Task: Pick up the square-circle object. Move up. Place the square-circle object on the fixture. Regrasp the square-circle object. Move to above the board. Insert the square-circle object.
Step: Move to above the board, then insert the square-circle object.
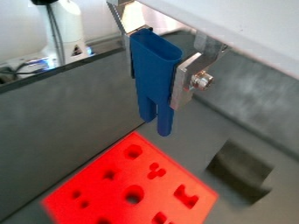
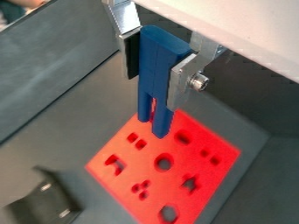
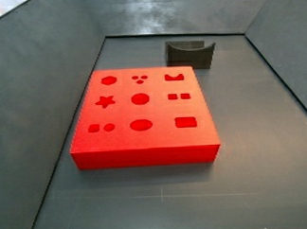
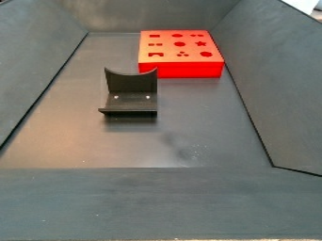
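In both wrist views my gripper (image 1: 155, 66) (image 2: 156, 63) is shut on nothing, its blue fingers hanging downward between the silver brackets (image 1: 184, 83) (image 2: 184, 77). It is held high above the board (image 1: 131, 185) (image 2: 163, 162), a red slab with shaped cut-outs. The fixture (image 1: 243, 168) (image 2: 45, 203), a dark notched block, stands on the floor beside the board. Both side views show the board (image 3: 143, 117) (image 4: 180, 53) and the fixture (image 3: 191, 54) (image 4: 128, 92), but neither shows the gripper.
Grey walls enclose the dark floor (image 3: 266, 179) (image 4: 176, 141) on all sides. A white bottle-like item (image 1: 62, 31) and cables stand beyond one wall in a wrist view.
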Controlling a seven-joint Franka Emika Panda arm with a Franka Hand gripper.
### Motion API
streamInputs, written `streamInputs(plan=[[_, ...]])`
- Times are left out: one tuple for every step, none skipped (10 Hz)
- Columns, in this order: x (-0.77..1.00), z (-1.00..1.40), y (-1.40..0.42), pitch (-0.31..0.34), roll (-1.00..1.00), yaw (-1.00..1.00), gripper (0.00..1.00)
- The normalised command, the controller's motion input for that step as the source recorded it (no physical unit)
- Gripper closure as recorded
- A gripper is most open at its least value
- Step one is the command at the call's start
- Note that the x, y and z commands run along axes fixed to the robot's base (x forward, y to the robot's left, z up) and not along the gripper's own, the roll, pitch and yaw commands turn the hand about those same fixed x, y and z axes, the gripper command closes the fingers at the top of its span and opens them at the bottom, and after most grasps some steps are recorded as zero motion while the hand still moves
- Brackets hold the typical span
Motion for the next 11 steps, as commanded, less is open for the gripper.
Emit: streamInputs(plan=[[-0.05, 0.05, -0.10, 0.038, -0.59, -0.05, 1.00], [-0.06, 0.03, -0.06, 0.004, -0.40, -0.03, 1.00], [-0.06, 0.01, -0.03, -0.017, -0.27, -0.02, 1.00], [0.00, -0.04, 0.00, -0.019, 0.00, 0.00, 1.00], [0.00, 0.00, -0.19, -0.020, 0.07, 0.00, 1.00], [-0.29, -0.70, -0.24, -0.187, 0.00, 0.23, 1.00], [-0.09, -0.72, -0.36, -0.073, 0.00, 0.59, 1.00], [-0.07, -0.74, -0.35, -0.059, 0.00, 0.62, 1.00], [-0.18, -0.89, -0.23, -0.051, 0.01, 0.68, 1.00], [-0.23, -0.96, -0.27, -0.034, 0.03, 0.63, 1.00], [-0.03, -1.00, -0.26, 0.000, 0.00, 0.27, 1.00]])
